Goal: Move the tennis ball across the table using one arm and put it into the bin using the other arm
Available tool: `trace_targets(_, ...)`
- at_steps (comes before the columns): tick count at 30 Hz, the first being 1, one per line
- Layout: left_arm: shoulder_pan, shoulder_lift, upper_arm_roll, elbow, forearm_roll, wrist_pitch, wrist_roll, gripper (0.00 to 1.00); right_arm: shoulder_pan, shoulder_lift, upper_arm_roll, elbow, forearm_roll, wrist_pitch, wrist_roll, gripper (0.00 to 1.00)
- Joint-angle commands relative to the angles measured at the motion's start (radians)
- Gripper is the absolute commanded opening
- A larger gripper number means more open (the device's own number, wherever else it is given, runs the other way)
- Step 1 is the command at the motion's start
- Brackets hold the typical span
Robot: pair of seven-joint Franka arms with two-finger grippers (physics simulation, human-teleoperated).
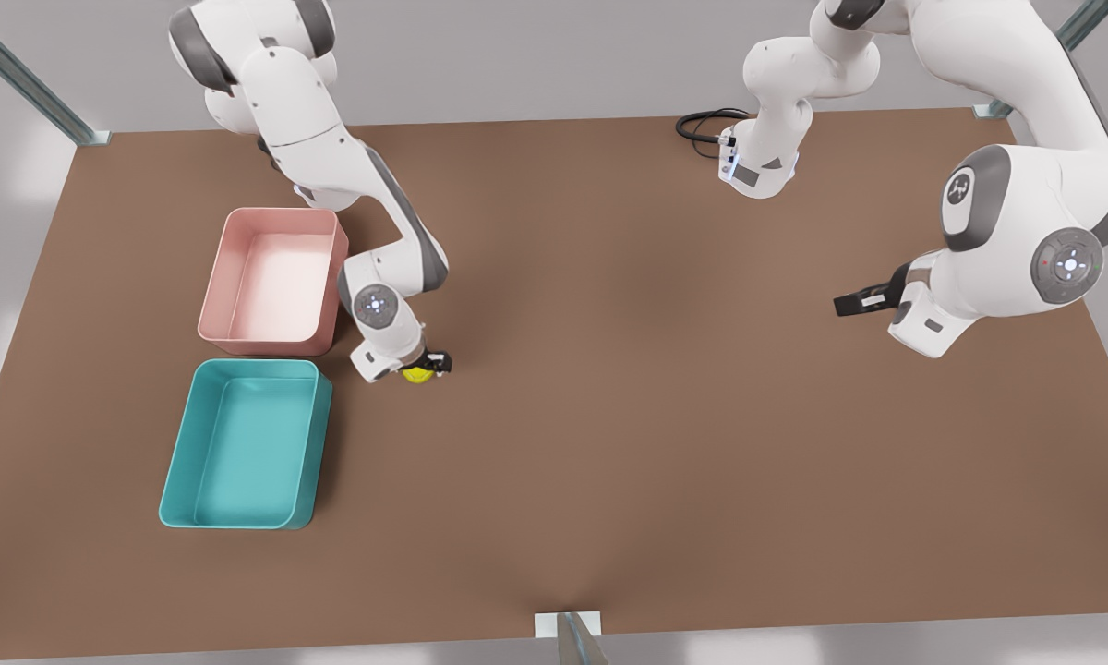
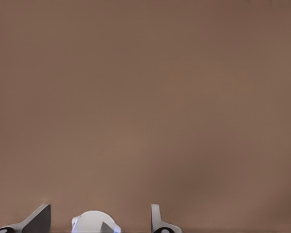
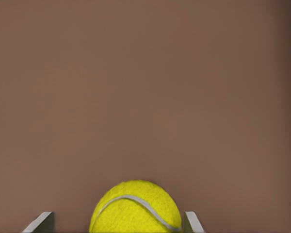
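tennis ball (image 1: 416, 373): left-centre of the front view, just right of the gap between the two bins, on or just above the brown table (image 1: 665, 416) (contact with the surface not clear). In the right wrist view the ball (image 3: 136, 207) shows its curved white seam.
right gripper (image 1: 424, 366): at the ball, on the arm reaching down from the upper left of the front view. Fingers (image 3: 40, 222) sit either side of the ball with small gaps showing, so spread about ball-width; real grip or not, cannot tell.
pink bin (image 1: 275, 281): just left of that arm's wrist, upper of the two bins, nothing inside.
teal bin (image 1: 247, 445): directly below the pink one in the front view, near the ball but apart from it, nothing inside.
left gripper (image 1: 863, 302): right side of the front view, well apart from the ball, black fingers pointing toward the frame's left, above bare table. Left wrist view shows its fingers (image 2: 36, 221) wide apart, holding nothing; this arm waits.
black cable (image 1: 702, 125): looped at the table's far edge, upper centre-right.
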Motion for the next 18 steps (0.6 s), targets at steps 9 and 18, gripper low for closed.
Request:
trace_targets(9,0.000,0.001,-0.002,0.000,0.002,-0.008,-0.106,1.00,0.009,0.056,0.000,-0.001,0.000,0.052,0.033,1.00)
trace_targets(18,0.000,0.004,-0.004,-0.001,0.000,-0.010,-0.108,1.00,0.016,0.058,0.000,-0.006,0.000,0.052,0.030,0.69)
